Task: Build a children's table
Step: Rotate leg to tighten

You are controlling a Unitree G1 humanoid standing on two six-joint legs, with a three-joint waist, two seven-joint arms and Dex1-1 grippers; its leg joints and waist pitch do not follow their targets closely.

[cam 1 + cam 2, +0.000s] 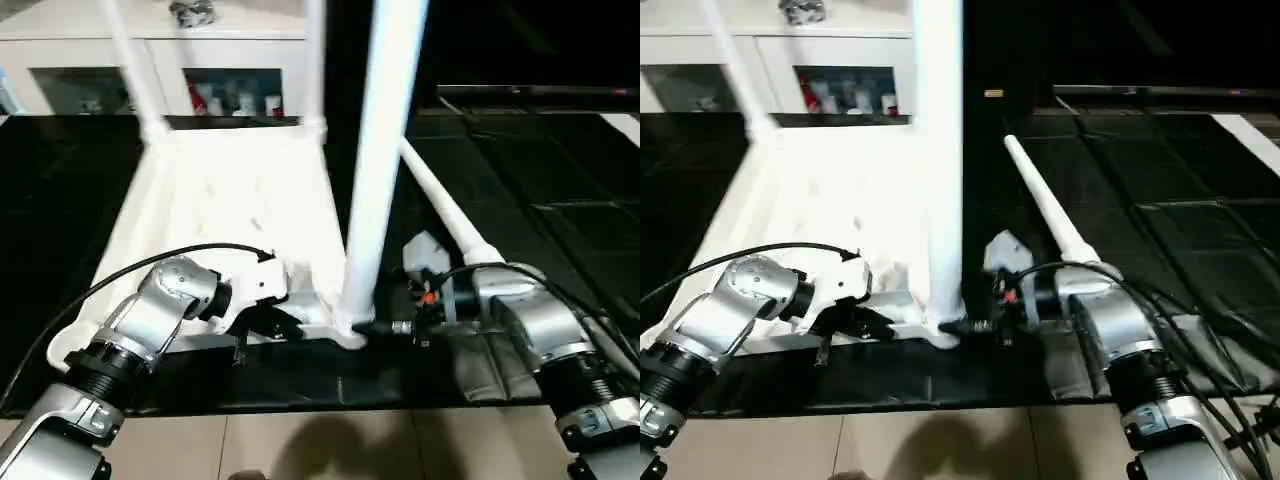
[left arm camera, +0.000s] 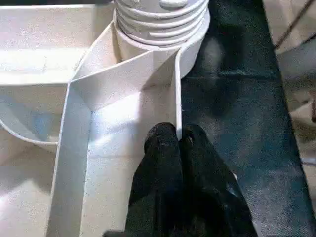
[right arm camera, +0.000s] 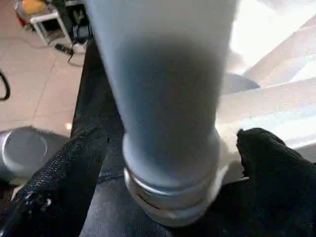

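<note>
The white tabletop (image 1: 230, 200) lies ribbed side up on a black mat. Two legs (image 1: 130, 60) (image 1: 314, 60) stand in its far corner sockets. A third leg (image 1: 380, 160) stands upright in the near right socket, where its threaded base (image 2: 160, 19) shows. My left gripper (image 2: 177, 138) is shut on the thin rim wall of the tabletop beside that socket. My right gripper (image 3: 170, 143) is open, one black finger (image 3: 74, 163) on each side of the upright leg's foot, with gaps between them and the leg. Another leg (image 1: 1040, 200) lies on the mat to the right.
A white glass-door cabinet (image 1: 60, 50) stands behind the mat. The black mat (image 1: 540, 180) stretches out to the right. Tiled floor (image 1: 300, 440) runs along the near edge. Cables trail over both forearms.
</note>
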